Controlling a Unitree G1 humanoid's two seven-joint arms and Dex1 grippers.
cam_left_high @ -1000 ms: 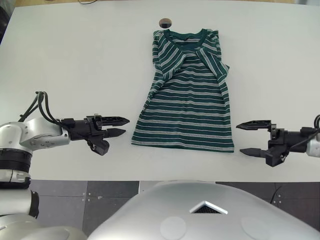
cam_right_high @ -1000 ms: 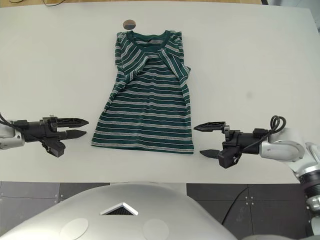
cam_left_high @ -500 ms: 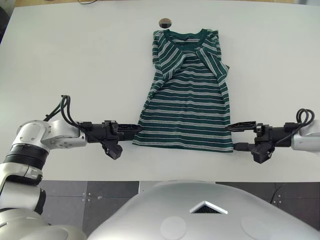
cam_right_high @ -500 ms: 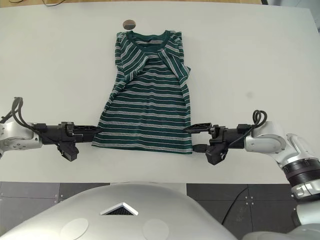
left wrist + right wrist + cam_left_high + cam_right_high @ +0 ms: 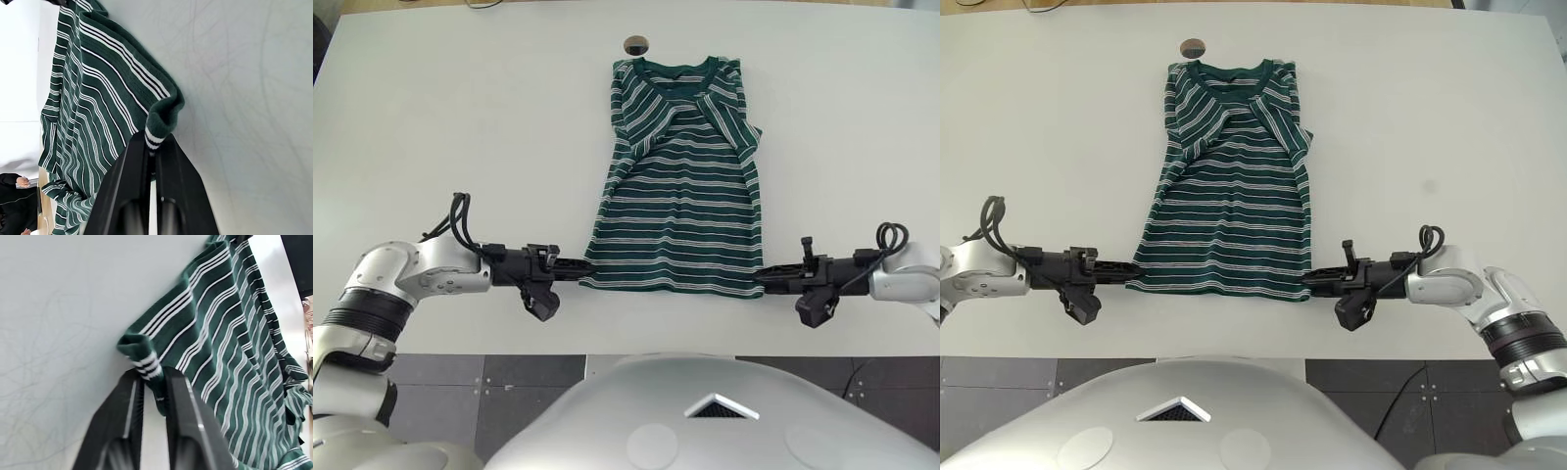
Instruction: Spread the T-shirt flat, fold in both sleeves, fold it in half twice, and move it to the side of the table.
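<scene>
Now the green striped T-shirt (image 5: pixel 680 186) lies mid-table with its sleeves tucked in and its collar (image 5: pixel 675 69) at 12 o'clock. The left gripper (image 5: pixel 583 266) pinches the hem corner at 7 o'clock and the right gripper (image 5: pixel 760 278) the one at 5, so the first half fold looks ready, and both should lift together toward the collar. A small brown disc (image 5: pixel 636 44) sits on the white table (image 5: pixel 460 117) just beside the collar.

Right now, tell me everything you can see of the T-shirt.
The T-shirt is dark green knit with thin white stripes and a plain green collar. It lies on the white table, collar far, hem near, both sleeves folded in across the chest. The left gripper is shut on the hem's left corner and the right gripper on its right corner, each corner bunched in the grip.
</scene>
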